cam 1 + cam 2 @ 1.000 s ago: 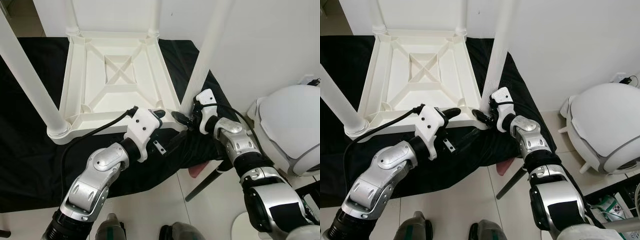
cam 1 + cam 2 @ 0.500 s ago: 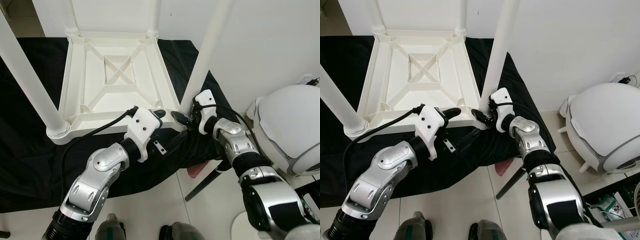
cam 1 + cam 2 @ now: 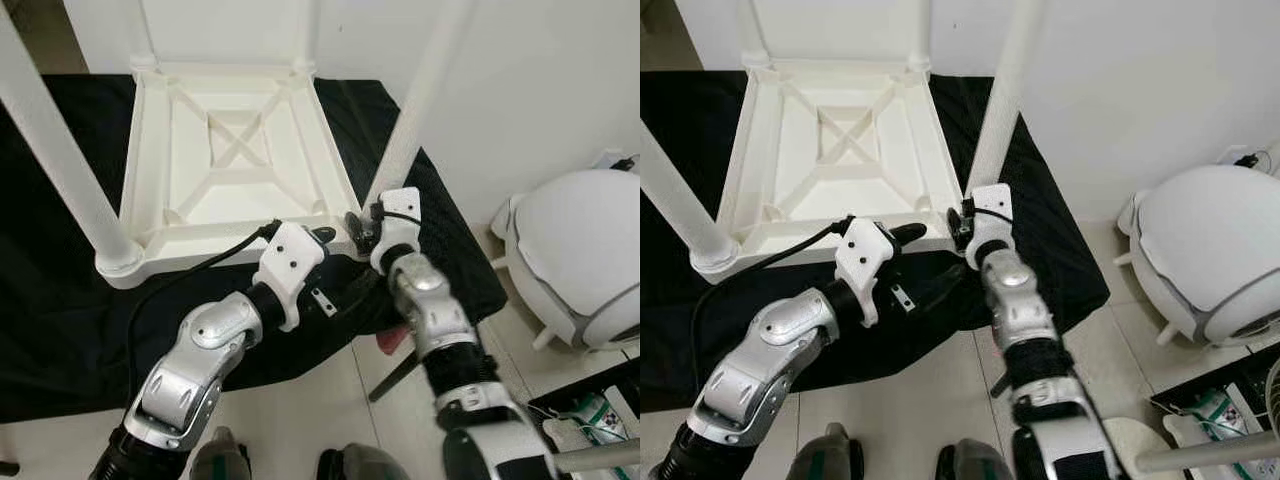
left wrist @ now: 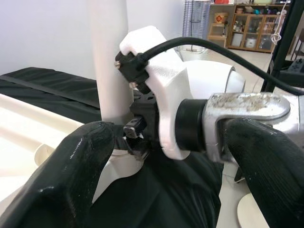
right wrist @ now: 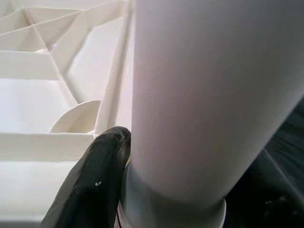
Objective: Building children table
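While it lies upside down, table: the white plastic children's table [image 3: 235, 165] rests top-down on a black cloth [image 3: 60, 300], its ribbed underside facing up with a crossed brace in the middle.
Legs: four white round plastic legs stand upright from its corners; the near-right leg [image 3: 415, 110] rises beside the robot's right wrist, and the near-left leg [image 3: 60, 165] rises from the corner socket at the robot's left.
Right gripper: the right gripper [image 3: 356, 228] sits at the foot of the near-right leg, at the table's near-right corner; in the right wrist view one black finger [image 5: 92, 183] presses against the leg's base just above its collar, with the ribbed frame behind it.
Right gripper state: the second finger is hidden behind the leg, so I cannot tell whether the fingers clamp the leg or merely touch it.
Left gripper: the left gripper [image 3: 322, 238] rests at the table's near edge, just left of the right gripper; in the left wrist view its two black fingers [image 4: 71, 166] are spread apart, holding nothing, with the right wrist's white housing between them.
Cable: a black cable [image 3: 190, 270] runs from the left wrist across the table's near rim.
Surroundings: a white domed appliance [image 3: 575, 255] stands on the tiled floor [image 3: 330, 400] at the robot's right, well apart from the table.
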Robot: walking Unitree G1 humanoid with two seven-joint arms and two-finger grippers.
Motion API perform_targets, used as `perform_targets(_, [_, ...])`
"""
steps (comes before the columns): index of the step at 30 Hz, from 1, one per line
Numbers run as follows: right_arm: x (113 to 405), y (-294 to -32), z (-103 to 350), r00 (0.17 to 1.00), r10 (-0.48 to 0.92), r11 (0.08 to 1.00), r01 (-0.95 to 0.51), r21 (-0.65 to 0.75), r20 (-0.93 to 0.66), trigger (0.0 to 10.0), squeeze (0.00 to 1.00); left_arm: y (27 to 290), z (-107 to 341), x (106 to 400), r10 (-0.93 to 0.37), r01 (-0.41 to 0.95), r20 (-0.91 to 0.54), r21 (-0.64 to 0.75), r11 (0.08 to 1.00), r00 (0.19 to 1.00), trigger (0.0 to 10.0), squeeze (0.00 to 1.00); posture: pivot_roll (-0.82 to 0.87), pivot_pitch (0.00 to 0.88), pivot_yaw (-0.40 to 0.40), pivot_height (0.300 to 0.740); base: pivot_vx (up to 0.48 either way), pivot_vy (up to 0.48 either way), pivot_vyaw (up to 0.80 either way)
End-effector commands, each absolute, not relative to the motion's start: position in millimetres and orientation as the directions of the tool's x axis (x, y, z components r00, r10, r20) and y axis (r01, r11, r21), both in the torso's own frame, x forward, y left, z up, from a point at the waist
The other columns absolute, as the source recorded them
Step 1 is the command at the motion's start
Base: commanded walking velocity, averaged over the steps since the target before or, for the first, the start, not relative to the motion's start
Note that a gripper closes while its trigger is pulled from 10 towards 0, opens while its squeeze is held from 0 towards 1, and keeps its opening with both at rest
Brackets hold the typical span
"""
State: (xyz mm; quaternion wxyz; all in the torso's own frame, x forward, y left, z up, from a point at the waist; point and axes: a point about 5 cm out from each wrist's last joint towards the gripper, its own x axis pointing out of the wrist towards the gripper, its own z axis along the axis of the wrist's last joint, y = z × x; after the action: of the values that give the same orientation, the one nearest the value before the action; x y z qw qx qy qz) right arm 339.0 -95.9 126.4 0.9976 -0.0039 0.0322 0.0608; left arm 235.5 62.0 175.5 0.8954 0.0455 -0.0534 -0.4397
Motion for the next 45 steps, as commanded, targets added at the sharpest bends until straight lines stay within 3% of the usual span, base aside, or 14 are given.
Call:
perform_targets(1, [337.1,-96.8,126.9,0.994,0.090,0.996,-0.090,0.004,-0.061,10.0,0.00,58.8,175.7,236.4,-0.795,0.784,0.055,0.135,0.606,0.604,10.0,0.00,0.03,0.000,-0.083,0.740,0.000,0.000,0.00])
perform_targets(7, [335.6,-97.0,129.6,0.990,0.136,0.991,-0.136,0.018,-0.043,10.0,0.00,58.9,174.7,235.2,-0.800,0.790,0.050,0.137,0.598,0.598,10.0,0.00,0.03,0.000,-0.084,0.740,0.000,0.000,0.00])
perform_targets(8, [333.9,-94.4,131.4,0.987,0.162,0.986,-0.160,0.049,-0.027,10.0,1.00,59.2,174.9,234.9,-0.800,0.789,0.050,0.137,0.599,0.598,10.0,0.00,0.04,0.000,-0.086,0.740,0.000,0.000,0.00])
perform_targets(17, [323.8,-94.9,147.0,0.987,0.161,0.981,-0.162,0.108,0.023,10.0,1.00,59.3,174.6,233.1,-0.797,0.786,0.051,0.134,0.603,0.602,10.0,0.00,0.04,0.000,-0.087,0.740,0.000,0.000,0.00])
perform_targets(19, [320.5,-111.7,148.7,0.976,0.216,0.971,-0.219,0.093,0.038,10.0,1.00,59.8,173.3,232.7,-0.795,0.784,0.044,0.137,0.605,0.605,10.0,0.00,0.04,0.000,-0.092,0.740,0.000,0.000,0.00])
perform_targets(20, [318.4,-117.8,149.8,0.961,0.272,0.959,-0.275,0.074,0.043,10.0,0.00,59.9,172.9,233.1,-0.794,0.784,0.041,0.140,0.605,0.606,10.0,0.00,0.03,0.000,-0.092,0.740,0.000,0.000,0.00])
perform_targets(25, [310.5,-134.8,152.8,0.890,0.452,0.892,-0.451,-0.042,0.058,10.0,0.00,58.8,172.7,233.5,-0.796,0.786,0.040,0.141,0.603,0.604,10.0,0.00,0.03,0.001,-0.088,0.740,0.000,0.000,0.00])
perform_targets(34, [321.6,-165.9,143.4,0.865,0.501,0.855,-0.501,-0.135,-0.043,10.0,0.00,59.2,174.0,235.0,-0.799,0.788,0.042,0.142,0.599,0.600,10.0,0.00,0.02,0.009,-0.075,0.740,0.000,0.000,0.00])
perform_targets(45, [347.0,-149.7,141.8,0.784,0.613,0.769,-0.620,-0.156,-0.097,10.0,0.00,61.0,176.2,237.2,-0.796,0.784,0.043,0.148,0.602,0.603,10.0,0.00,0.03,0.015,-0.067,0.740,0.000,0.000,0.00])
